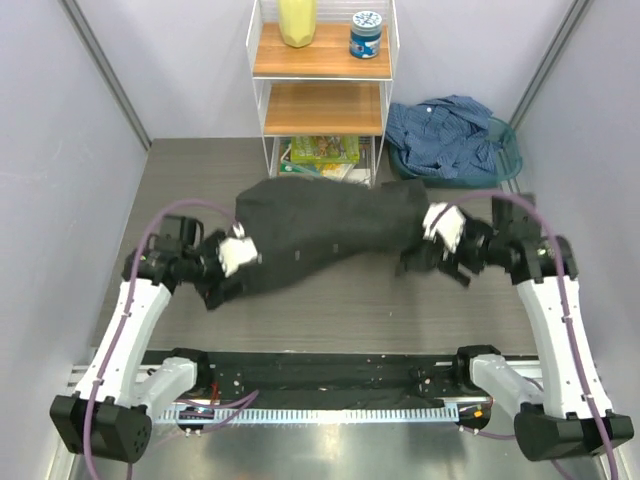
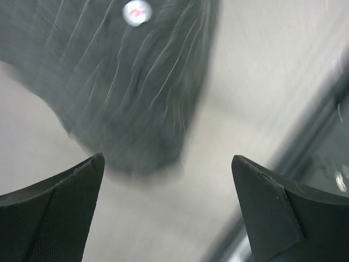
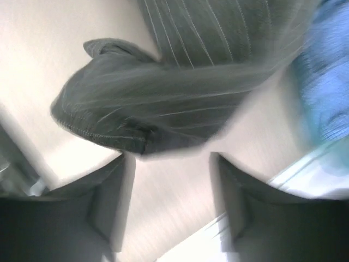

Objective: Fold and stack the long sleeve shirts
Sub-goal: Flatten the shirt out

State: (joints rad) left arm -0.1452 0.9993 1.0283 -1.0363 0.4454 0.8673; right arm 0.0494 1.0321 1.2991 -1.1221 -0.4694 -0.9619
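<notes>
Your left gripper [image 2: 168,159] is spread wide with nothing between the fingers [image 2: 54,213], just bare table in the gap. The dark charcoal pinstriped button-up shirt [image 1: 330,230] sits right past the tips in that wrist view, with a white button [image 2: 136,12] showing near the top edge. It's blurry, but the cloth isn't pinched.

It's the same on the other side. Your right gripper [image 3: 172,159] has its fingers apart too, and a rumpled fold of the charcoal shirt lies just beyond them. That picture is smeared, but the pale tabletop shows between the tips, so it's not holding anything.

From the top camera, the charcoal shirt is stretched out sideways across the middle of the grey wood-grain table [image 1: 330,300], a bit crumpled and not folded. The left gripper is at its lower left corner and the right gripper is at its right end.

The blue patterned shirt [image 1: 450,135] is bunched up in a green basket [image 1: 512,150] at the far right of the table, well apart from the dark one, so nothing's stacked.

At the back, behind the charcoal shirt, there's a white wire shelf unit with wooden boards [image 1: 325,105]. A yellow container [image 1: 297,22] and a blue-lidded jar [image 1: 366,33] are on the top board, and some colourful packets [image 1: 325,150] are down at the bottom.
</notes>
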